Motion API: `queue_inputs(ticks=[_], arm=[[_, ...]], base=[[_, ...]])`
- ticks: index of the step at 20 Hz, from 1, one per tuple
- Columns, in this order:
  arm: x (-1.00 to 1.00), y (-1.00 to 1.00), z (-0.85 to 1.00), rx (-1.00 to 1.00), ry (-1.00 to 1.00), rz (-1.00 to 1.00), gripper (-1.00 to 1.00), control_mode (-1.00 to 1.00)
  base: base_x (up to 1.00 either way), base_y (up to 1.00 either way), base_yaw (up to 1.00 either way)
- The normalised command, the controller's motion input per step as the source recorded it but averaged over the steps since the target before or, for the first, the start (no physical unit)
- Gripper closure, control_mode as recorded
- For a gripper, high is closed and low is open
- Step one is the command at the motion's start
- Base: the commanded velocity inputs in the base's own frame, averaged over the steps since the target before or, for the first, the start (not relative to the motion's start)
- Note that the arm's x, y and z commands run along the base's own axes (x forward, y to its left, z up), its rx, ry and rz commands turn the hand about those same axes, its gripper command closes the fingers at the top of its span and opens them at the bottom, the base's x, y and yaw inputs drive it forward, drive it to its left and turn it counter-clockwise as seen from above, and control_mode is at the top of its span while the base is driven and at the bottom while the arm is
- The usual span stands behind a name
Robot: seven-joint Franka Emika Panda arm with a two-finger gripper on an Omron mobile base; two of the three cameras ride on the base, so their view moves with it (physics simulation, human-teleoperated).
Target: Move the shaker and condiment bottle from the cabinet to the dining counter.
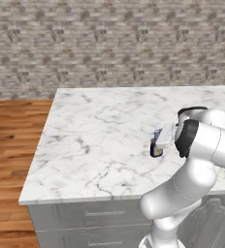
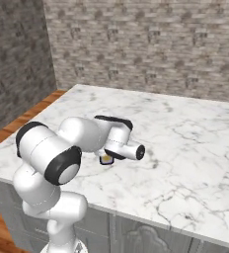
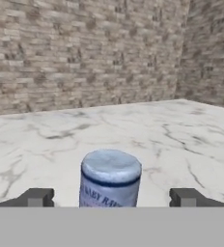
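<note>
Marble dining counter (image 3: 46, 130) bears condiment bottle (image 3: 110, 178) between wide-open hand (image 3: 111, 198).

Condiment bottle (image 1: 156, 149) stands upright on dining counter (image 1: 95, 140), well back from its front edge, partly hidden by the arm's hand. Brick wall (image 1: 109, 43) behind counter.

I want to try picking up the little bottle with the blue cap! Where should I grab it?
Grab the condiment bottle around its round sides just under the cap, coming in level from the near side like the open gripper. It stands upright on the dining counter, so the sides are free.
</note>
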Motion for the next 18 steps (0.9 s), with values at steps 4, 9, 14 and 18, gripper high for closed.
queue_inputs(ticks=[4, 9, 14, 18], arm=[[-0.04, 0.0, 0.0, 0.0, 0.0, 0.0, -1.0, -1.0], [-0.02, 0.0, 0.11, 0.04, 0.0, 0.0, -1.0, -1.0], [-0.03, -0.05, 0.24, 0.09, 0.0, 0.0, -1.0, -1.0], [-0.02, -0.07, 0.28, 0.1, 0.0, 0.0, -1.0, -1.0]], base=[[0.0, 0.0, 0.0], [0.0, 0.0, 0.0], [0.0, 0.0, 0.0], [0.0, 0.0, 0.0]])
